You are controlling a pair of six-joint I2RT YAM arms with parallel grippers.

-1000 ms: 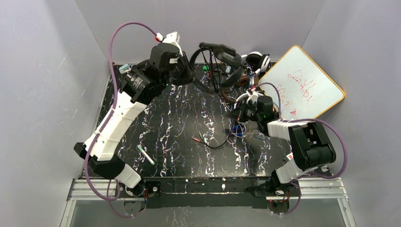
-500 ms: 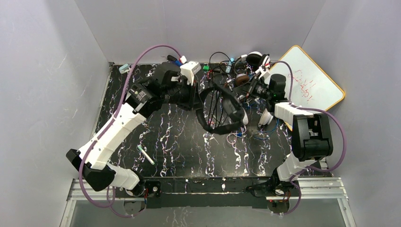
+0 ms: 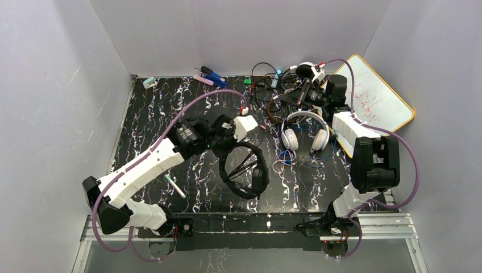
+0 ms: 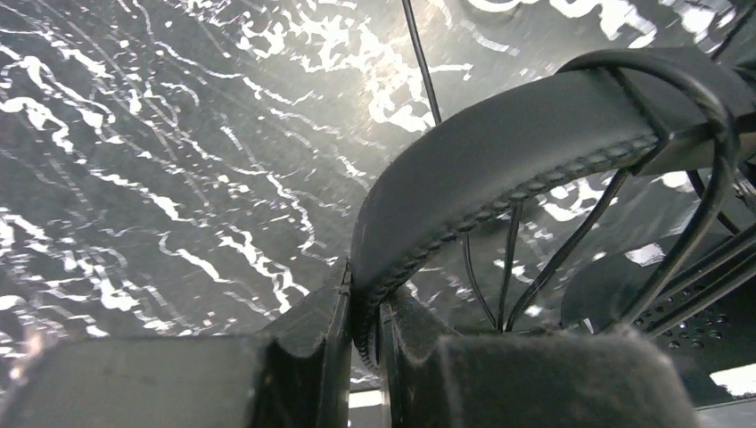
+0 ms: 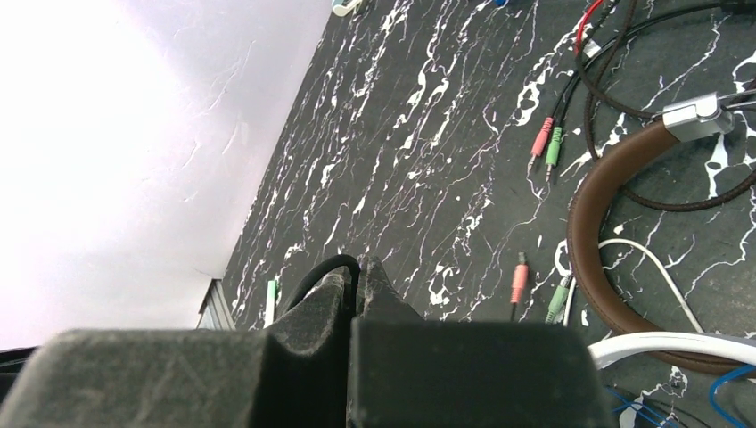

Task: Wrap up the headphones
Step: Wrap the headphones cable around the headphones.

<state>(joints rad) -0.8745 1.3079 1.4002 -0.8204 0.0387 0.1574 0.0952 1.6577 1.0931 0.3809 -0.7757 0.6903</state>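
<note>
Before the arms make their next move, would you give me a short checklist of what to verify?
1. Left gripper clamped on the black headphones at the headband: ok.
2. Black cord looped round that headband: ok; its loose end, cannot tell.
3. Right gripper shut, thin cord arching at its tips, actually pinched: cannot tell.
4. White headphones wrapped: not ok, lying flat on the table.
5. Brown headphones wrapped: not ok, cords loose around them.
</note>
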